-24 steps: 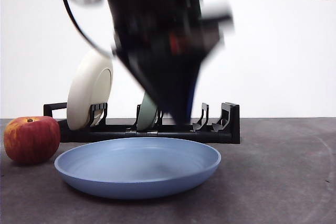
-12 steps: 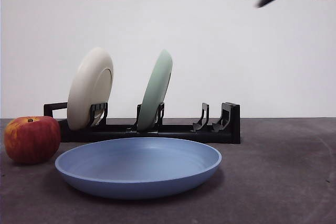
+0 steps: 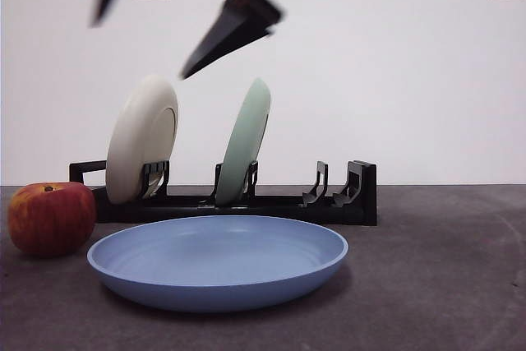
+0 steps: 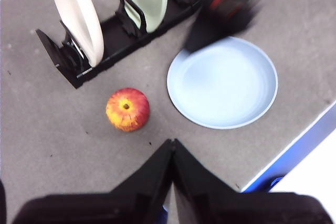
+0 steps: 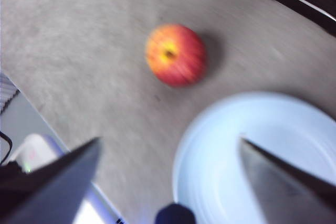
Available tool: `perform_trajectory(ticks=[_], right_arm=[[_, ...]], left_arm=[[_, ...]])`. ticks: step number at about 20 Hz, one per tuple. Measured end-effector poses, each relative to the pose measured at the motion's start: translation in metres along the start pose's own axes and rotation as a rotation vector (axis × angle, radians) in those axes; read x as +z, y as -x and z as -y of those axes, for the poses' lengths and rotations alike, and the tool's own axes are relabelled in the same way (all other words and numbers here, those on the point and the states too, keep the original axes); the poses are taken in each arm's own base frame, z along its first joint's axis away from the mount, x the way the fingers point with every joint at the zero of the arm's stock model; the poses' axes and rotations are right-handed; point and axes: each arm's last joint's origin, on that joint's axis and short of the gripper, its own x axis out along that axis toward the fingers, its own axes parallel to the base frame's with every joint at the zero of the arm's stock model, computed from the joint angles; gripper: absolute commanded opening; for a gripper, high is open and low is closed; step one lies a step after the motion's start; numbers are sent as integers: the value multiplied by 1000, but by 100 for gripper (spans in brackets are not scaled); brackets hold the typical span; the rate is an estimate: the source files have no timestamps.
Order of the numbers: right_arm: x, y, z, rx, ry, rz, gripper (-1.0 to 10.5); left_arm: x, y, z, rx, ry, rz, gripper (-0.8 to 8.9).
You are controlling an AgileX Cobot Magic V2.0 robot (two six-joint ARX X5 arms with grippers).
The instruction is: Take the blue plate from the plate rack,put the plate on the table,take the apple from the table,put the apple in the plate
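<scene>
The blue plate (image 3: 218, 260) lies flat on the table (image 3: 444, 285) in front of the plate rack (image 3: 345, 203). The red apple (image 3: 51, 218) sits on the table just left of it, not touching. My right gripper (image 3: 141, 47) hangs open high above the rack's left half, blurred with motion. Its wrist view looks down between wide-spread jaws (image 5: 169, 140) at the apple (image 5: 176, 54) and the plate (image 5: 262, 150). My left gripper (image 4: 172, 142) is shut and empty, held high over the apple (image 4: 127, 109) and plate (image 4: 223, 82).
A cream-white plate (image 3: 141, 137) and a pale green plate (image 3: 244, 141) stand upright in the rack; its right-hand slots hold nothing. The left wrist view shows the right arm (image 4: 226, 3) blurred above the rack's end, and the table's edge (image 4: 294, 145) close beside the blue plate.
The arm that hung low over the blue plate rose out of view. An open gripper now shows at the top left, above the rack. Plate and apple have not moved.
</scene>
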Motion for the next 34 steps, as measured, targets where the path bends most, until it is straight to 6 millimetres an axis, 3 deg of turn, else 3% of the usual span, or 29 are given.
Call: perform_trajectory(ticks=[1, 4, 9, 16, 28, 29, 32, 34], right_arm=[[7, -11, -4, 3, 13, -10, 594], [26, -37, -11, -3, 44, -21, 786], [45, -73, -12, -2, 54, -11, 793], [27, -140, -6, -115, 89, -105, 792], [9, -190, -12, -142, 152, -94, 782], [9, -191, -11, -157, 153, -89, 745], [12, -191, -11, -167, 154, -58, 367], [12, -191, -11, -168, 154, -59, 181]], left_arm=[[-2, 3, -2, -4, 7, 13, -8], [-8, 11, -8, -12, 16, 50, -8], [-16, 21, -16, -24, 36, 96, -8], [-17, 21, -16, -24, 36, 97, -8], [-17, 21, -16, -38, 35, 94, -8], [-17, 21, -15, -46, 35, 92, -8], [-17, 21, -15, -48, 35, 92, -8], [-17, 21, -15, -48, 35, 92, -8]])
